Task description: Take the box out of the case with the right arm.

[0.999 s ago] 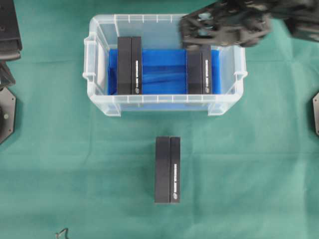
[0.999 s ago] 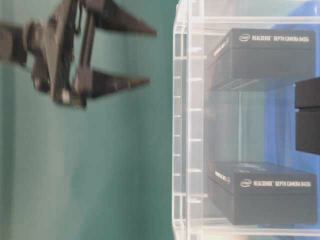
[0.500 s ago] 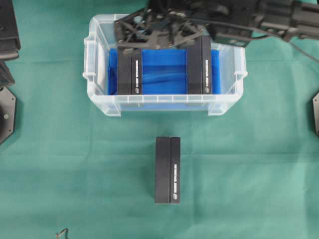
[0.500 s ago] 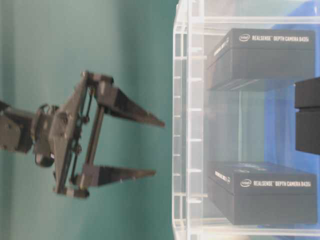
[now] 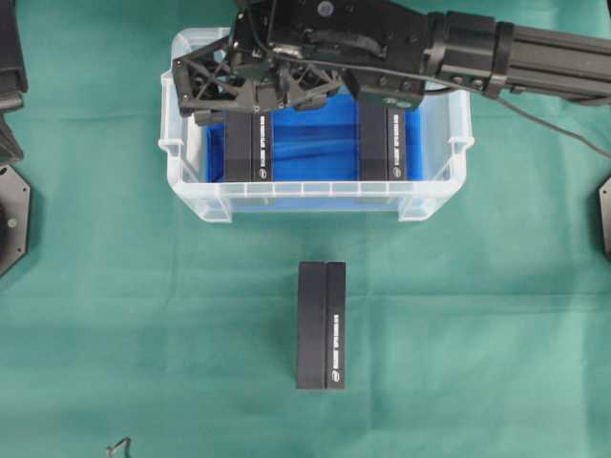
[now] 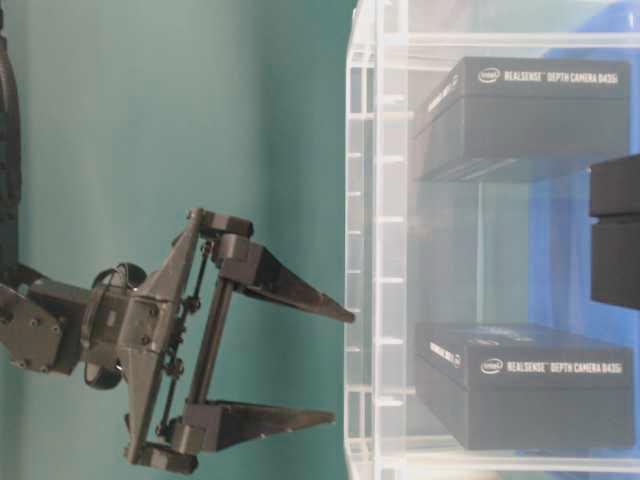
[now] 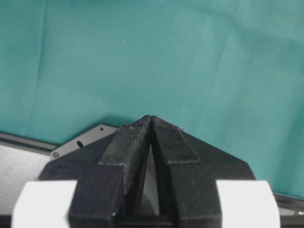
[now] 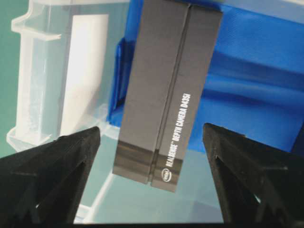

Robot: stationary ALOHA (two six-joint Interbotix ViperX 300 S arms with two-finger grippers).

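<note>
The clear case point(image 5: 315, 189) holds two black boxes on its blue lining. My right gripper point(image 5: 191, 95) hangs open above the left box point(image 5: 248, 145), over the box's far end. From table level the right gripper point(image 6: 342, 367) is just outside the case rim point(image 6: 365, 250), in line with that box point(image 6: 530, 385). In the right wrist view the box point(image 8: 166, 95) lies below, between the spread fingers point(image 8: 57, 166), untouched. The other box point(image 5: 382, 143) stands at the case's right end. My left gripper point(image 7: 150, 116) is shut and holds nothing, over green cloth.
A third black box point(image 5: 320, 324) lies on the green cloth in front of the case. The left arm's base point(image 5: 10, 205) sits at the left edge, and a metal plate point(image 7: 71, 142) shows under the left gripper. The case wall point(image 8: 38, 85) rises left of the box.
The right gripper has swung from the case's right end across to its left end and come down toward the rim, staying open. The boxes have not moved.
</note>
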